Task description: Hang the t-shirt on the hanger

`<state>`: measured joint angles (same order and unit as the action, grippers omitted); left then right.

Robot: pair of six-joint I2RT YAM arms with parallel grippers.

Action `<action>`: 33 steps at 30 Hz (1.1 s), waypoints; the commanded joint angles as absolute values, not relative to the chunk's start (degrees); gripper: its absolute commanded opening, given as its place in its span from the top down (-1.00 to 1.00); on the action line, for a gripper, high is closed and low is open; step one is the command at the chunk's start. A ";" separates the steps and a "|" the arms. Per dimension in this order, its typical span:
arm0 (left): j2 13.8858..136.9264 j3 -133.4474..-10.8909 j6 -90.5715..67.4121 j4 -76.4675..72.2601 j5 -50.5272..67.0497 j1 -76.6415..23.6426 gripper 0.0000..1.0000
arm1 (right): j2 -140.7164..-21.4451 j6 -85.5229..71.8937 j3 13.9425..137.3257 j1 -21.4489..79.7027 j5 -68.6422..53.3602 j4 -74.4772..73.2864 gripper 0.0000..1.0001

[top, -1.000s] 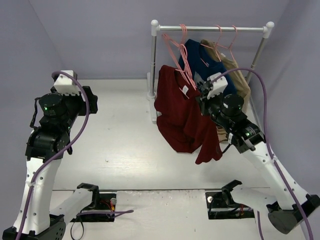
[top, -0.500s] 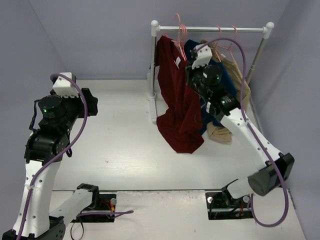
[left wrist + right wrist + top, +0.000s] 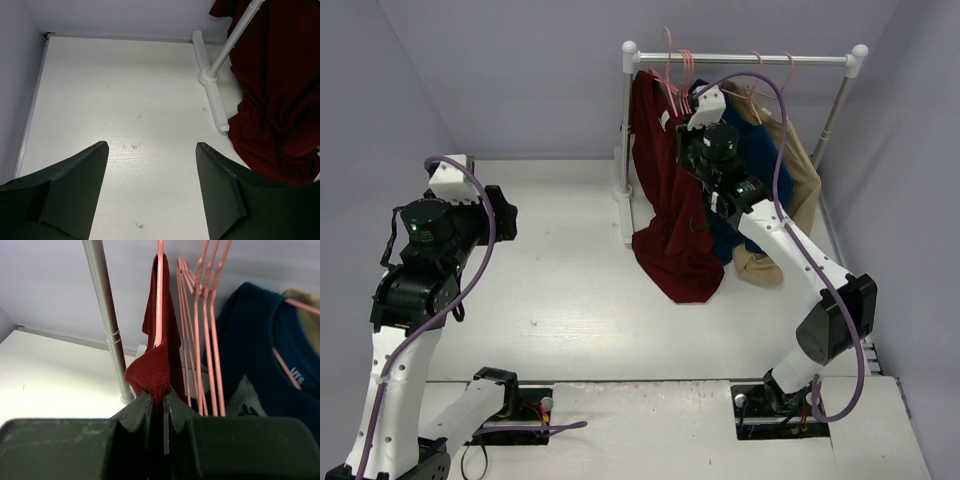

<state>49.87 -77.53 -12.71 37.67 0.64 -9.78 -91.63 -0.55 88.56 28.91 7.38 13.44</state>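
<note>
The maroon t-shirt hangs from the left end of the white rack's rail, its lower part pooling on the table. A pink wire hanger runs up through its neck; its hook sits at the rail. My right gripper is shut on a fold of the t-shirt just below that hanger; in the top view it is raised high beside the shirt's collar. My left gripper is open and empty above bare table, left of the shirt's hem.
Several spare pink hangers hang right of the held one. A navy garment and a tan garment hang further right on the rail. The rack's post and foot stand left of the shirt.
My right arm has moved the t-shirt and hanger back and left, from in front of the rack to the rail's left end. The left arm has barely moved.
</note>
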 commanded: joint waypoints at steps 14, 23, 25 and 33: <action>49.73 -78.85 -14.01 36.26 1.07 -9.67 -0.31 | -90.49 -4.66 83.47 28.81 4.98 24.87 -0.01; 49.89 -83.52 -11.32 38.26 -1.72 -9.67 -0.31 | -73.49 -1.53 79.55 28.65 6.72 22.91 -0.89; 49.44 -84.09 -11.25 38.63 -2.29 -9.66 -0.31 | -67.63 1.63 77.40 28.64 9.57 22.28 -1.00; 46.21 -84.47 -8.66 41.42 -7.77 -11.78 -0.31 | -47.09 7.59 65.53 28.30 24.14 16.26 -1.00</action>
